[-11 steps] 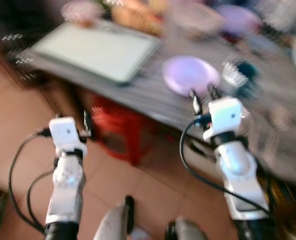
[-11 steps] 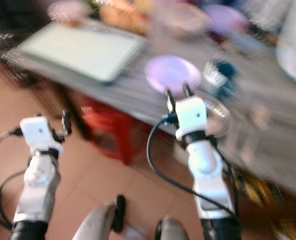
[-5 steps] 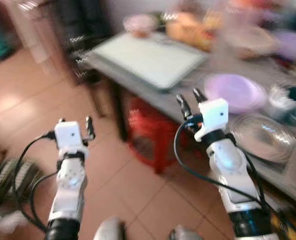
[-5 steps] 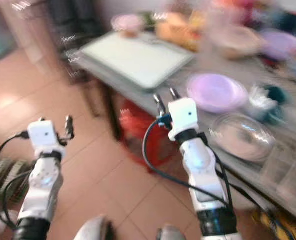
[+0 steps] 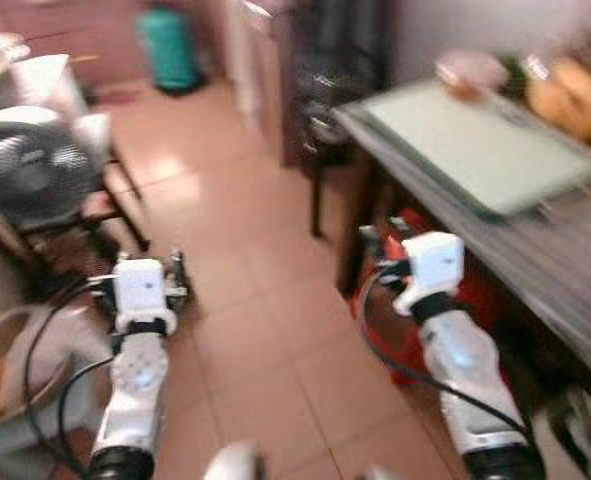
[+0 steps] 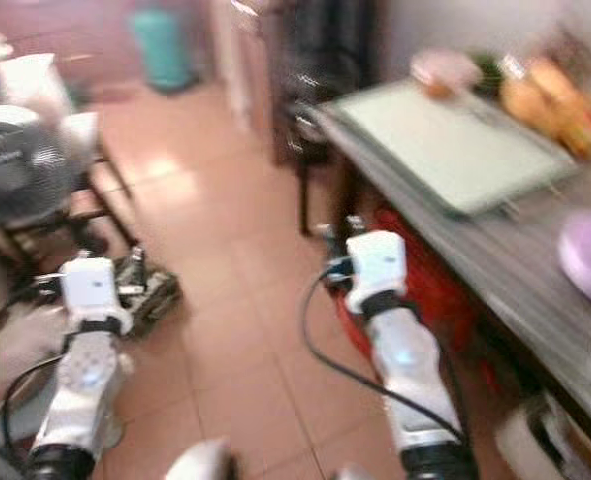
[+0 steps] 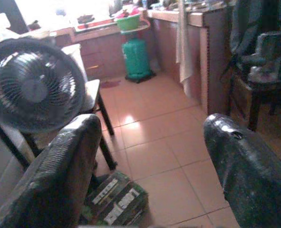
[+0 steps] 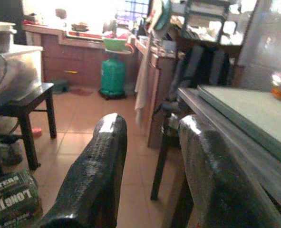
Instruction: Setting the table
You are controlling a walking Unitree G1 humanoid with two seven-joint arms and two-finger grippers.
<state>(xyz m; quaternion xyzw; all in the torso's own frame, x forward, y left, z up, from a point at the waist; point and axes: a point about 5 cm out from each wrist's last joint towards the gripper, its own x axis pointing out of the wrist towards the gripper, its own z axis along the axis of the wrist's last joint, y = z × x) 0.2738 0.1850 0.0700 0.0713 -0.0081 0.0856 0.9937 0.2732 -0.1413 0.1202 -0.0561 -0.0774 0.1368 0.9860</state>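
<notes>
The grey table (image 5: 540, 255) runs along the right side. On it lie a pale green tray (image 5: 475, 140), a purple plate (image 6: 590, 258) at the near right, and blurred orange food (image 6: 545, 100) beside a pinkish bowl (image 6: 443, 70) at the far end. My left gripper (image 5: 150, 262) hangs over the tiled floor, well left of the table; in the left wrist view its fingers (image 7: 59, 180) stand wide apart with nothing between them. My right gripper (image 5: 383, 238) is held higher than the table top by the table's near corner, open and empty, its fingers (image 8: 95, 175) a little apart.
A black fan (image 5: 25, 165) stands on a dark stool (image 7: 96, 97) at the left. A green gas cylinder (image 7: 136, 57) sits by the far counter. A printed box (image 7: 116, 202) lies on the floor. A dark chair (image 5: 335, 70) stands at the table's end, a red stool (image 6: 430, 275) under it.
The whole view has swung left: the table slid to the right edge, and the fan, floor and far counter came into sight. Both grippers keep their pose, open and empty.
</notes>
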